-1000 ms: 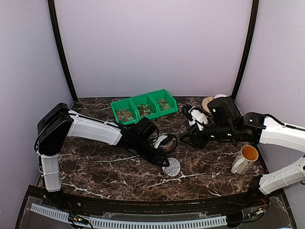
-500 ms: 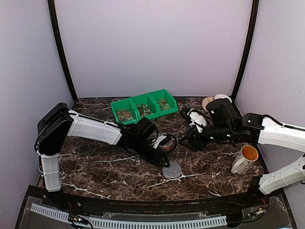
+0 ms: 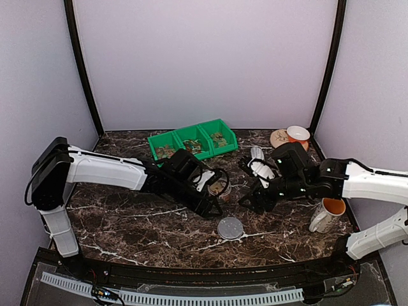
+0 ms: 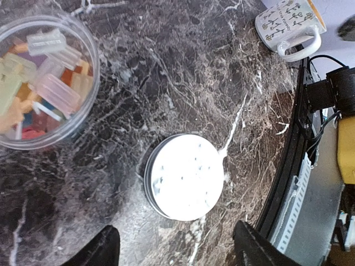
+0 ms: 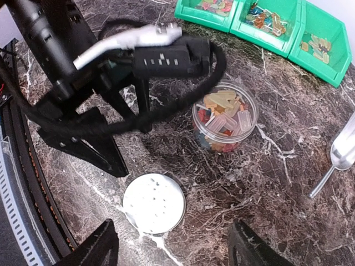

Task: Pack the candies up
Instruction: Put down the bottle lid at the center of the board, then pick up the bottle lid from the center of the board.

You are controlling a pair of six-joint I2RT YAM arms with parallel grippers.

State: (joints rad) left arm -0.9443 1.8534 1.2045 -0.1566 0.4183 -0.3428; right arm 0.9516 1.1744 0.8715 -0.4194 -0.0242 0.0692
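Seeing left gripper (image 4: 177,249) spread wide and empty, just above round lid (image 4: 186,176) lying flat on marble table (image 4: 166,66). Right gripper (image 5: 172,249) likewise apart, holding nothing. Candies (image 4: 41,83) heaped in open clear jar (image 4: 94,83), cut off by left-wrist frame, partly hidden behind left arm from above. More in green bins (image 5: 266,22). Mug (image 3: 326,213) and metal scoop (image 5: 344,149) off right.

Glossy marble table (image 3: 127,223), clear plastic jar (image 4: 95,83), plastic-wrapped candies (image 4: 55,88)
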